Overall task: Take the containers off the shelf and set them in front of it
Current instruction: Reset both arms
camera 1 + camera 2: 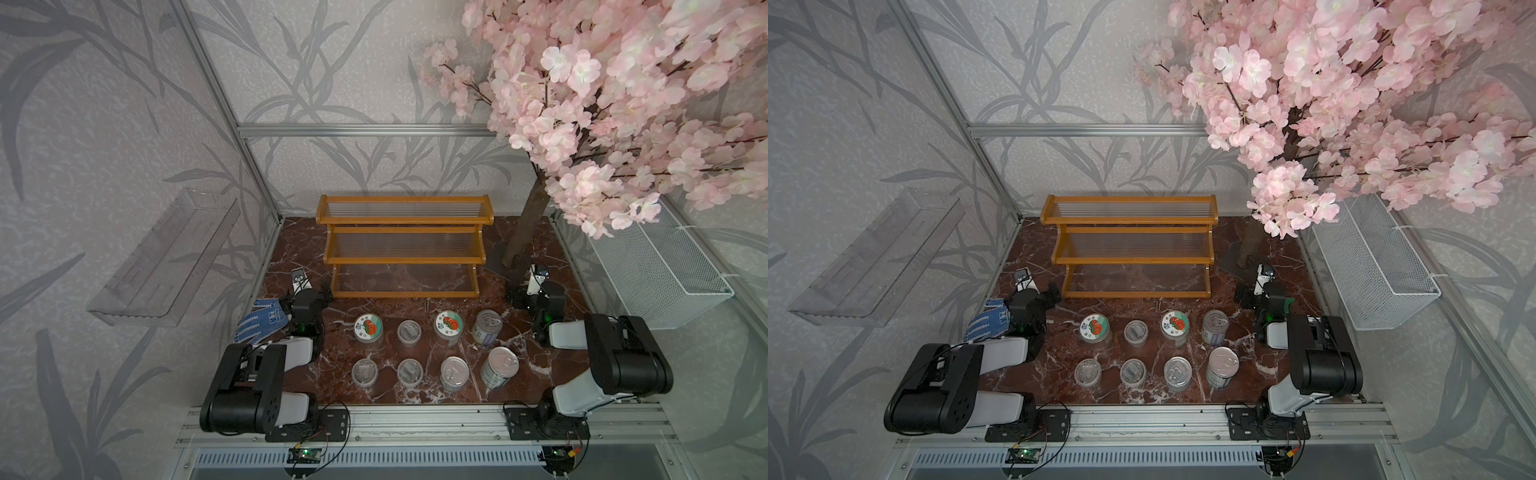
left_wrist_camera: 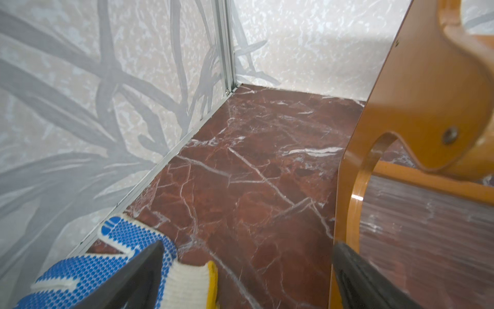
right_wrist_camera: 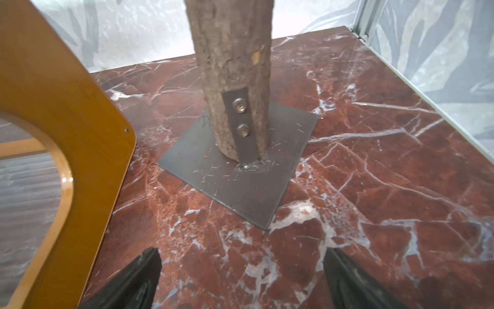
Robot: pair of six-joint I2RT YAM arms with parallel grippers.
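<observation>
Locating the containers (image 1: pixel 448 325) in both top views alone: all eight at 6 o'clock of the shelf (image 1: pixel 401 245), two rows on red veined marble (image 1: pixel 415 307). Noted two fruit-lidded jars (image 1: pixel 368 326), three clear cups (image 1: pixel 409 332), three silver tins (image 1: pixel 454 372); contents not discernible. Seen by right wrist alone: two bolts (image 3: pixel 239 103) fixing a metal strap (image 3: pixel 244 144) to rough bark trunk (image 3: pixel 232 53) on flat plate (image 3: pixel 240 192). Found left gripper (image 2: pixel 248 251) and right gripper (image 3: pixel 242 256) released, jaws wide.

Marble tabletop (image 1: pixel 299 249) — shelf (image 1: pixel 401 260), containers (image 1: pixel 454 372), glove (image 1: pixel 259 322)
</observation>
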